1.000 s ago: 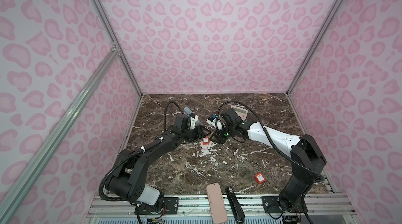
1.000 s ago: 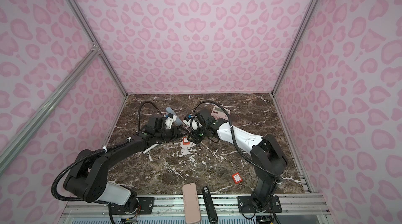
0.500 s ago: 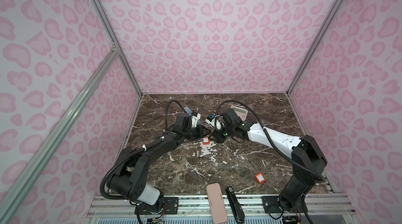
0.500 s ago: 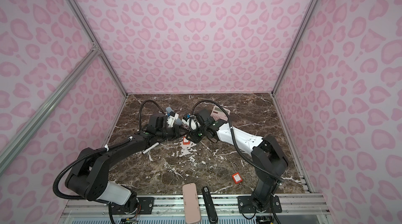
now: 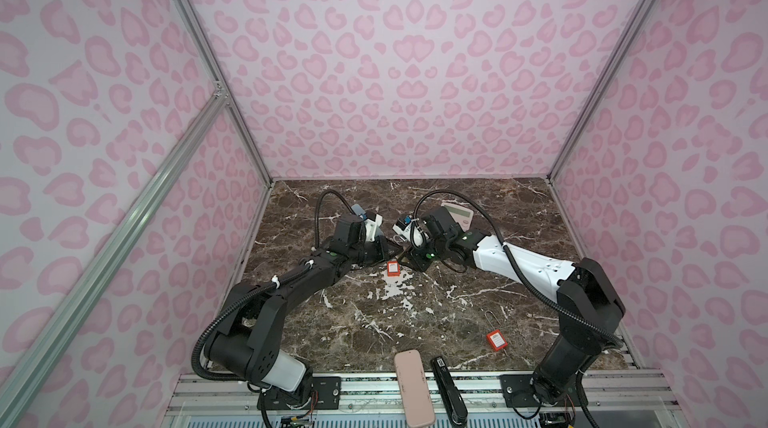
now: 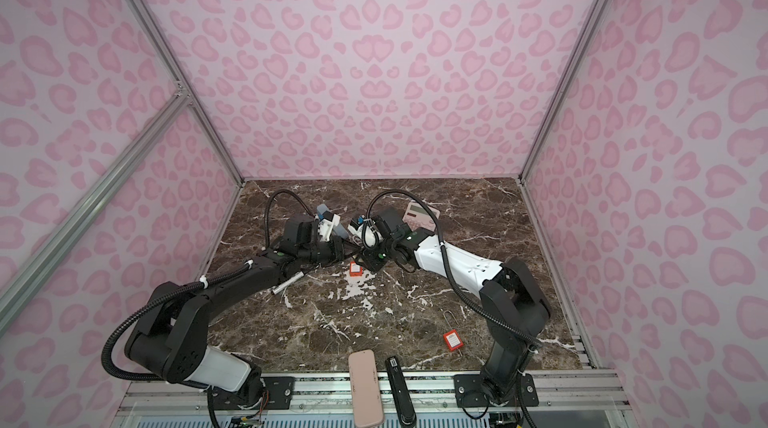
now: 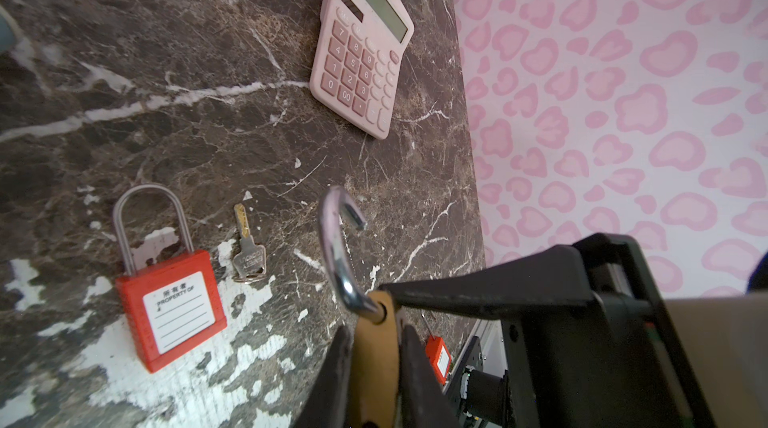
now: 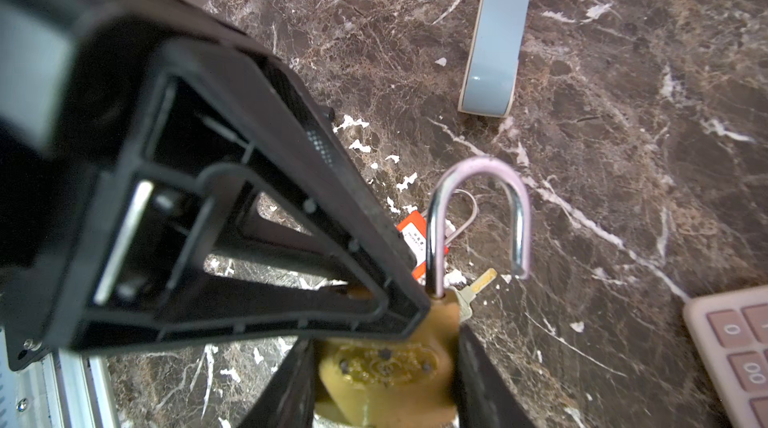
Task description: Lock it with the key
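In both top views the left arm (image 5: 316, 276) and right arm (image 5: 519, 263) are crowding over the brass padlock (image 5: 402, 254), making it hard to see, with a red padlock (image 5: 392, 268) lying just beside it and a pink calculator (image 5: 459, 213) near it. In the left wrist view the left gripper (image 7: 374, 334) is squeezing its wide sides, its silver hoop (image 7: 336, 247) is standing open, and a key (image 7: 248, 255) is lying near it. In the right wrist view the right gripper (image 8: 384, 342) is pressing its thin sides, while the left gripper's finger (image 8: 249, 218) is hiding most of the red padlock.
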Controlling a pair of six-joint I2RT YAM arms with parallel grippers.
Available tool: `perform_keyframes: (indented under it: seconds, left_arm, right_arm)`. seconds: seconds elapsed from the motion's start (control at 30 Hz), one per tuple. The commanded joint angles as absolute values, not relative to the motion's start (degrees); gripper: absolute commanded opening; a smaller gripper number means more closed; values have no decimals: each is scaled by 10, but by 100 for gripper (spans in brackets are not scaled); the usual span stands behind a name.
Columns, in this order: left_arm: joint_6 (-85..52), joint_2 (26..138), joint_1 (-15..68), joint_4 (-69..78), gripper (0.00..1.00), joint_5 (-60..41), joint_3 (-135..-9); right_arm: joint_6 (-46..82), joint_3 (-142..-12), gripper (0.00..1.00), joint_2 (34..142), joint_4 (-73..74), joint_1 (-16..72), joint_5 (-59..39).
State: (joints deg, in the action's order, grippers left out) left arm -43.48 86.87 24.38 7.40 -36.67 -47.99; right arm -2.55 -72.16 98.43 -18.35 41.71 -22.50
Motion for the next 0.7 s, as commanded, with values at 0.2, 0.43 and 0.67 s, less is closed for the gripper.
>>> perform_keyframes:
  seconds: [0.2, 0.43, 0.67]
  left_arm:
    - [-449, 864, 245, 79, 8, -357, -491]
    - [-455, 851, 241, 79, 8, -352, -501]
    - [-483, 818, 231, 119, 8, -322, -482]
  right_arm:
    - [-27, -713, 64, 974, -141, 417, -231]
    - [12, -686, 66, 936, -107, 388, -262]
    - [165, -642, 67, 892, 11, 320, -361]
